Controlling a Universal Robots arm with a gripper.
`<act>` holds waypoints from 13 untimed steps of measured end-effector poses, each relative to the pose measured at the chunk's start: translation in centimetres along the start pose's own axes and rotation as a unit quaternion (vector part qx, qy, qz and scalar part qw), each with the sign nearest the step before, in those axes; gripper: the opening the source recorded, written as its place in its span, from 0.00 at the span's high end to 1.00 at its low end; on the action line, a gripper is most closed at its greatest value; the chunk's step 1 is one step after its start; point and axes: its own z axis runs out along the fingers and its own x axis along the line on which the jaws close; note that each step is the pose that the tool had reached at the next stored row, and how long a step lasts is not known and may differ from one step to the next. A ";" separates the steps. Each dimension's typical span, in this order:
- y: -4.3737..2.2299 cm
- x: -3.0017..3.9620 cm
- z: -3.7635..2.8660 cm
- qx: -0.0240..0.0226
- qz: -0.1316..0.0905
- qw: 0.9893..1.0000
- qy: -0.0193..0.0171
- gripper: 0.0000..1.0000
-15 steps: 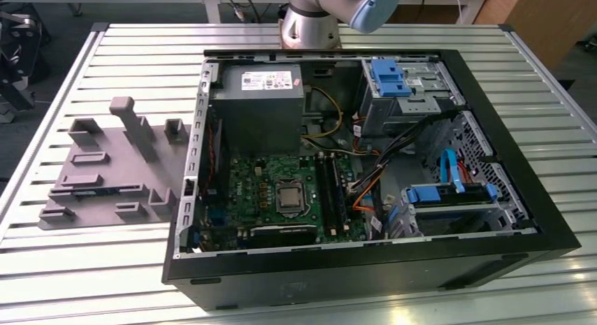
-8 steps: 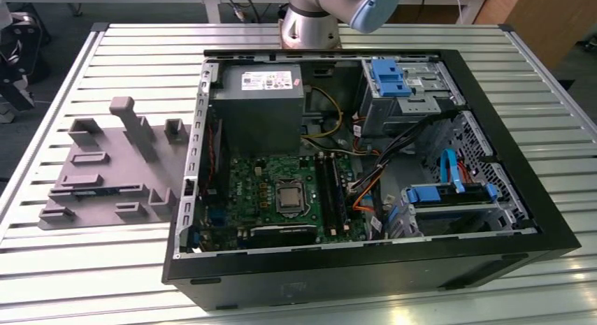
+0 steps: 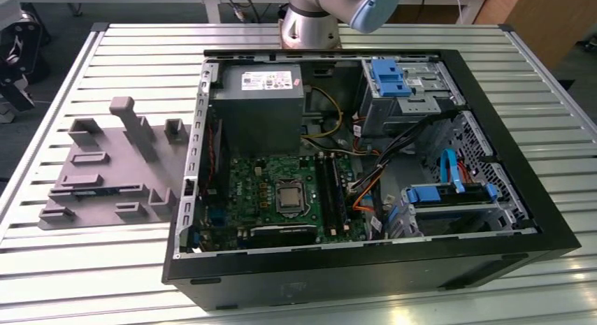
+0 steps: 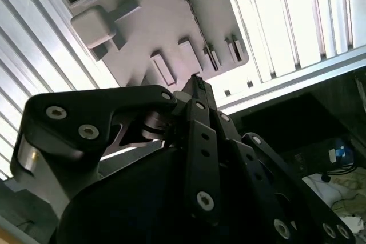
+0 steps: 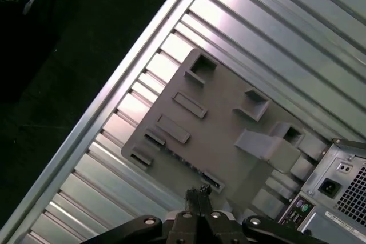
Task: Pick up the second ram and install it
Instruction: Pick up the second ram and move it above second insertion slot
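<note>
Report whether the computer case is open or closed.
Open. The computer case lies on its side with no side panel, its motherboard exposed.

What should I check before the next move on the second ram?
1. Second ram seated in grey holder: ok.
2. Claw above holder's edge, apart from ram: ok.
3. Claw open for grasp: not ok, shut.
4. Case open, memory slots exposed: ok.
5. Free slot available: cannot tell.
6. Cables off the slots: cannot tell.
</note>
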 end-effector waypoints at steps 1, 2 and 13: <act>0.00 0.00 0.00 0.000 -0.008 1.000 0.000 0.89; 0.00 0.00 0.02 0.000 -0.016 1.000 0.000 0.89; 0.01 0.02 0.10 0.001 -0.099 0.995 0.003 0.89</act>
